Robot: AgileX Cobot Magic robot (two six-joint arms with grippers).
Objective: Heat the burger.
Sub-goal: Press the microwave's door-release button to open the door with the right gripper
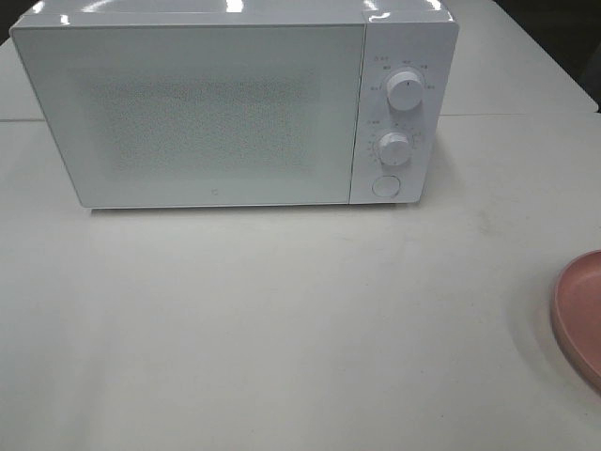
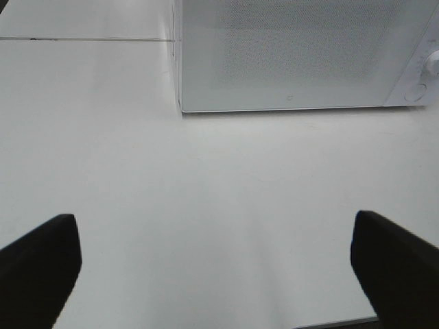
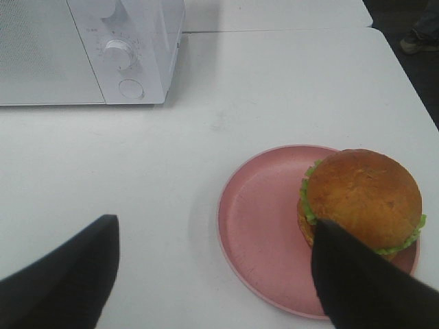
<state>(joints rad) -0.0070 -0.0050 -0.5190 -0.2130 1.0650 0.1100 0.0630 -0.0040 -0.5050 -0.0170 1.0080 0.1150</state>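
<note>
The burger (image 3: pixel 362 197), with a golden-brown bun and green lettuce frill, sits on a pink plate (image 3: pixel 264 233) in the right wrist view. In the exterior high view only the plate's edge (image 1: pixel 580 315) shows at the right border; the burger is out of that view. My right gripper (image 3: pixel 212 274) is open above the table, one finger (image 3: pixel 357 284) overlapping the burger's near side. My left gripper (image 2: pixel 216 264) is open and empty over bare table. The white microwave (image 1: pixel 188 113) stands at the back with its door shut. No gripper shows in the exterior high view.
The microwave has two knobs (image 1: pixel 405 91) (image 1: pixel 395 148) and a round button (image 1: pixel 385 186) on its right panel. The white table (image 1: pixel 282 319) ends at a dark floor on the right, where a shoe (image 3: pixel 420 38) shows.
</note>
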